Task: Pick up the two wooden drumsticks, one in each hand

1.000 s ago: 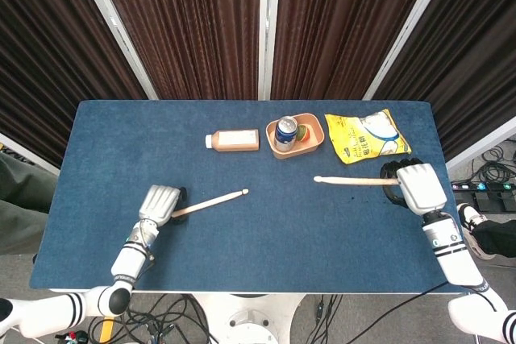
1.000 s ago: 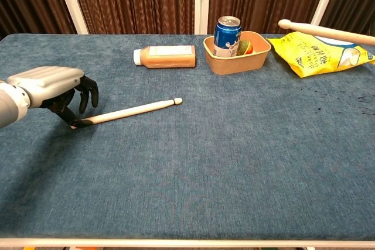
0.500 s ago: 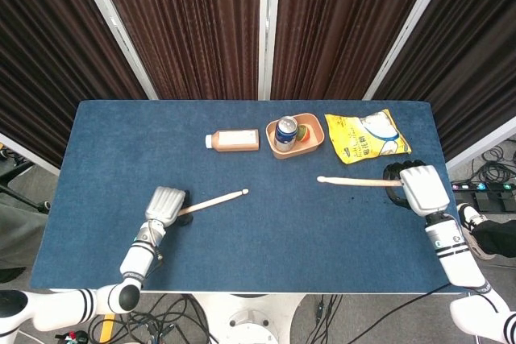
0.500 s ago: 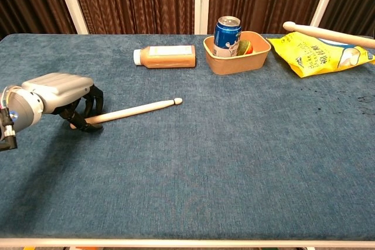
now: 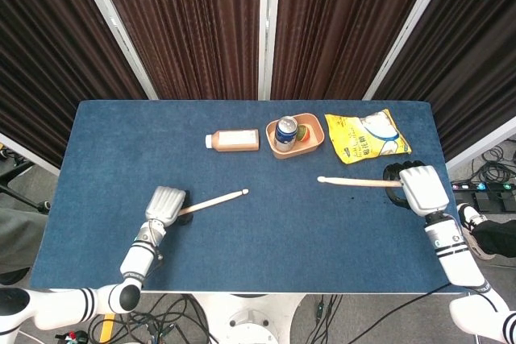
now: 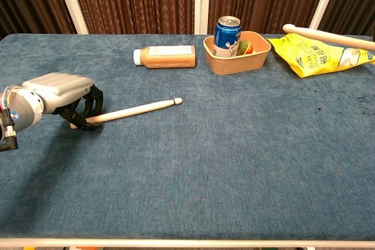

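Note:
One wooden drumstick (image 5: 214, 201) (image 6: 137, 109) lies on the blue table (image 5: 266, 231), its tip pointing right. My left hand (image 5: 165, 203) (image 6: 58, 89) has its fingers curled around the stick's butt end, low on the cloth. The other drumstick (image 5: 359, 182) (image 6: 328, 35) is held level above the table at the right. My right hand (image 5: 419, 187) grips its butt end, with the tip pointing left. The chest view shows that stick but not the right hand.
An orange bottle (image 5: 234, 141) (image 6: 165, 57) lies on its side at the back middle. Beside it stands a tan bowl (image 5: 310, 144) (image 6: 237, 62) holding a blue can (image 5: 285, 130) (image 6: 227, 30). A yellow snack bag (image 5: 367, 136) (image 6: 319, 54) lies at the back right.
My left hand has slid in and its fingers have curled around the butt of the near stick. The right hand with its stick has drifted slightly right.

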`<state>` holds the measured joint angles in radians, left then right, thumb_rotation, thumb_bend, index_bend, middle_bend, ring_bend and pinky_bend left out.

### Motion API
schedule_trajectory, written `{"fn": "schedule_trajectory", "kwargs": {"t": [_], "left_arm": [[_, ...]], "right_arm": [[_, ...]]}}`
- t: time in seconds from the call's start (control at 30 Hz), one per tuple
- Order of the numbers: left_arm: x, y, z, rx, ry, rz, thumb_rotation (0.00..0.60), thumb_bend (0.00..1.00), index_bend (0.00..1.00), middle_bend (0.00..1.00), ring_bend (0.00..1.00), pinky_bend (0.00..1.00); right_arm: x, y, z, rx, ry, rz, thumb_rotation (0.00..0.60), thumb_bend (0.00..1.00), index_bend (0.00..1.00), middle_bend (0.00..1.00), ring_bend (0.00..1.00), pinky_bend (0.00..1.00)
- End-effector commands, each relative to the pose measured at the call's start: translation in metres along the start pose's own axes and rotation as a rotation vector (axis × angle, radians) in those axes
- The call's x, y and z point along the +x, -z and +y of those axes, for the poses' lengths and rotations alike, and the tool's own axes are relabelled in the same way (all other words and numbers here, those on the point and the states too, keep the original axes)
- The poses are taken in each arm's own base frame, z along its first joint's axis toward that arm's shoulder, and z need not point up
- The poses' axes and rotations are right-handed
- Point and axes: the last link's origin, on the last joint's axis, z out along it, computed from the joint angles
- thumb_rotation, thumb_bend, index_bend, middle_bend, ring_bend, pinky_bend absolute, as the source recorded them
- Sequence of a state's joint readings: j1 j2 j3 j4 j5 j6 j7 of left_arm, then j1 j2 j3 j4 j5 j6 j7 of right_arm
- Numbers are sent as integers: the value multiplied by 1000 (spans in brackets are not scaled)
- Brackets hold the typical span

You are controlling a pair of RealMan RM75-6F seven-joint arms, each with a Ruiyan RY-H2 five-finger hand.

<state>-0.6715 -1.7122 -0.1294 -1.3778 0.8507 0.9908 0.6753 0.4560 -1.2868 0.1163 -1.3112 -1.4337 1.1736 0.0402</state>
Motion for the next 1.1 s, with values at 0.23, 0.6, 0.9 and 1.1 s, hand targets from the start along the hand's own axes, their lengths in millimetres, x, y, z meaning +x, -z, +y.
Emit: {"fn": "schedule_trajectory", "kwargs": {"t": [0.23, 0.6, 0.9, 1.1], "left_arm": [[0, -1, 0, -3, 0, 6, 448, 370, 507, 577, 710, 723], [-3, 0, -5, -36, -14, 12, 525, 438, 568, 624, 723, 723], [-6, 0, -4, -58, -33, 32, 486, 436, 539, 601, 723, 723], [-8, -1, -4, -62, -61, 34, 489, 436, 538, 596, 723, 723]], "right_arm": [[-2, 1, 1, -4, 1, -6, 600, 580, 718, 645, 440, 434], [-4, 8, 1, -11, -8, -8, 600, 580, 718, 645, 442, 435], [-5, 15, 3, -25, -19, -9, 600, 580, 718, 645, 442, 435], [-5, 17, 3, -28, -26, -6, 600, 587, 718, 646, 444, 435]]}}
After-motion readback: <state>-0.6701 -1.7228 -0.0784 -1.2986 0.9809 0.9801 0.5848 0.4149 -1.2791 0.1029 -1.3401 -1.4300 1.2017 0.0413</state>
